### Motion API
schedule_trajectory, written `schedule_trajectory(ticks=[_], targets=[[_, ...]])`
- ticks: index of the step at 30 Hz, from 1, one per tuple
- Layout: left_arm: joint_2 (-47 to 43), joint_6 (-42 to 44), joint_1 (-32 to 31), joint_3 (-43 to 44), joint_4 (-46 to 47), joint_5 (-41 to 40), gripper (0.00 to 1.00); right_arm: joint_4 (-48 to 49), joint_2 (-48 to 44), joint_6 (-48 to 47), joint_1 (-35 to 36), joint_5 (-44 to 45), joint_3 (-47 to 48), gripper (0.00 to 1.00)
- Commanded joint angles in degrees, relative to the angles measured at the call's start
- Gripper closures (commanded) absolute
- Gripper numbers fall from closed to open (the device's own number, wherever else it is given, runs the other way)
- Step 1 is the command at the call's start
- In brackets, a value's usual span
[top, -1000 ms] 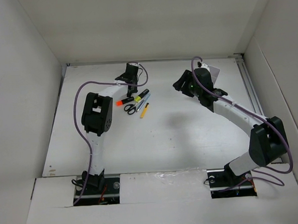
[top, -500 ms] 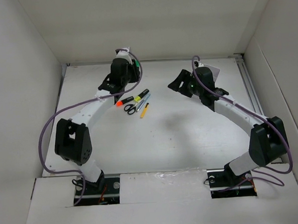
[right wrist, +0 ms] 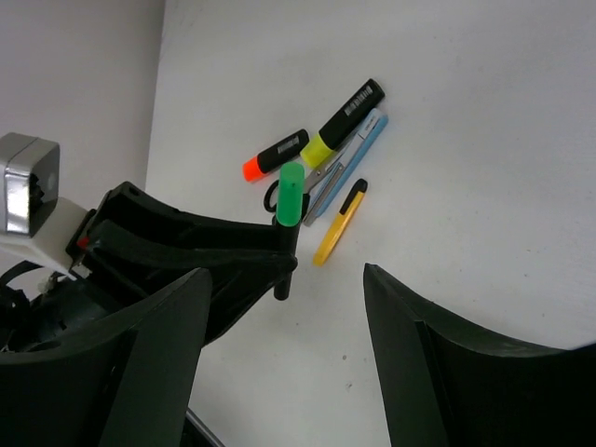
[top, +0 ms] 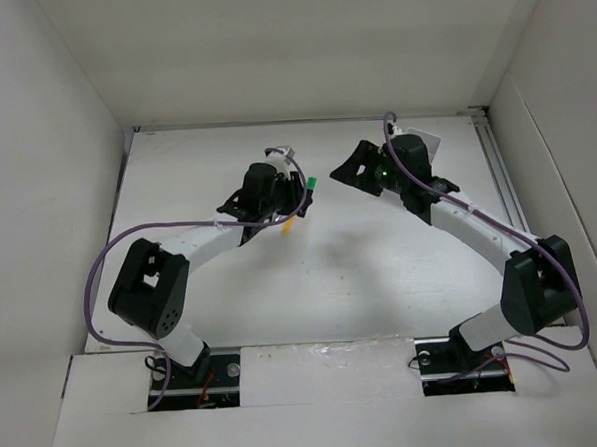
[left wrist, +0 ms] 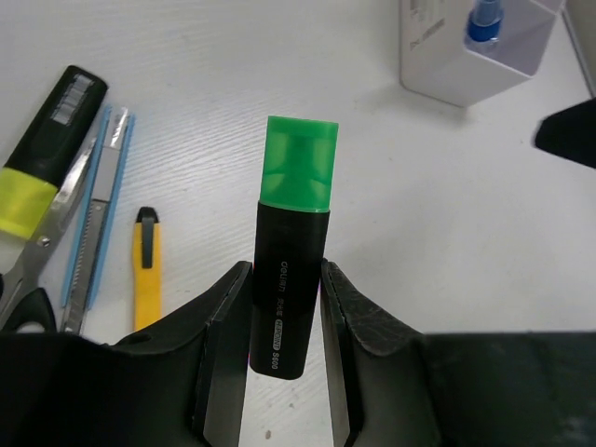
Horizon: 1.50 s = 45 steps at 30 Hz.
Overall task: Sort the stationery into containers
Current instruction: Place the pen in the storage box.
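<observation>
One held item: the green-and-black highlighter (left wrist: 296, 200), green cap pointing away from the wrist, black body between the two fingers.
Left end effector (left wrist: 285, 307): clamped on the black body of the highlighter, one finger (left wrist: 223, 345) on each side, both touching it.
Place of the highlighter: it appears lifted off the bench (left wrist: 419, 233), between the group of loose items and the tray, near to the loose items.
Loose items on the bench: black marker with a yellow band (left wrist: 47, 149), scissors (left wrist: 56, 233), silver-blue pen (left wrist: 98, 214) and short yellow stick (left wrist: 144, 270) lie close together, nearly parallel, to the left of the highlighter in the left wrist view.
Orange-tipped marker (right wrist: 277, 155): on the bench just beside the same group, seen in the right wrist view.
Tray (left wrist: 466, 74): translucent white, well apart from the group, partly cut by the edge of the picture.
Blue-capped bottle (left wrist: 484, 19): stands inside the tray; which compartment I cannot tell.
Right end effector (right wrist: 284, 279): fingers wide apart, nothing between them, above the bench and facing the left end effector.
</observation>
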Motion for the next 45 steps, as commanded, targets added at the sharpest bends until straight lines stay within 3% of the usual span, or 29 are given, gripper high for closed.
schedule_trajectory(ticks=[1, 8, 17, 21, 23, 26, 28, 29, 35, 39, 45], targets=[[-4.0, -0.1, -1.4, 1.8, 5.3, 2.5, 1.0, 3.7, 0.1, -0.8, 1.3, -1.2, 0.4, 0.28], [-3.4, -0.1, -1.9, 0.6, 7.7, 7.2, 1.0, 3.7, 3.5, -0.8, 1.8, -2.5, 2.0, 0.31], [-2.3, 2.1, -6.4, 2.4, 6.4, 5.2, 1.0, 3.7, 7.5, -0.8, 1.8, -3.0, 3.1, 0.43], [-1.8, 2.1, -6.4, 2.9, 6.9, 6.3, 1.0, 3.7, 7.5, -0.8, 1.8, -3.0, 3.6, 0.57], [-1.8, 2.1, -6.4, 2.9, 7.5, 6.8, 1.0, 3.7, 7.5, -0.8, 1.8, -3.0, 3.6, 0.75], [-1.8, 2.1, -6.4, 2.9, 7.5, 5.5, 0.81, 3.1, 6.9, -0.8, 1.8, -0.9, 3.6, 0.93], [-2.6, 1.6, -6.4, 1.7, 7.5, 4.8, 0.63, 2.5, 6.3, -0.3, 1.8, 0.2, 3.6, 0.97], [-3.5, 1.1, -6.4, 1.1, 8.7, 3.6, 0.59, 2.0, 5.7, -0.3, 1.8, 0.7, 3.6, 0.97], [-6.4, -0.1, -6.4, -0.2, 8.7, -0.2, 0.4, -0.4, 0.8, 2.3, -3.2, 11.2, 3.0, 0.98], [-10.0, -1.5, -6.4, -1.9, 7.7, -6.7, 0.39, -3.5, -1.8, 5.6, -8.9, 24.0, 4.2, 0.98], [-18.2, -4.6, -6.4, -8.2, 4.1, -23.4, 0.39, -7.9, -0.2, 10.6, -16.9, 45.9, 10.8, 0.98]])
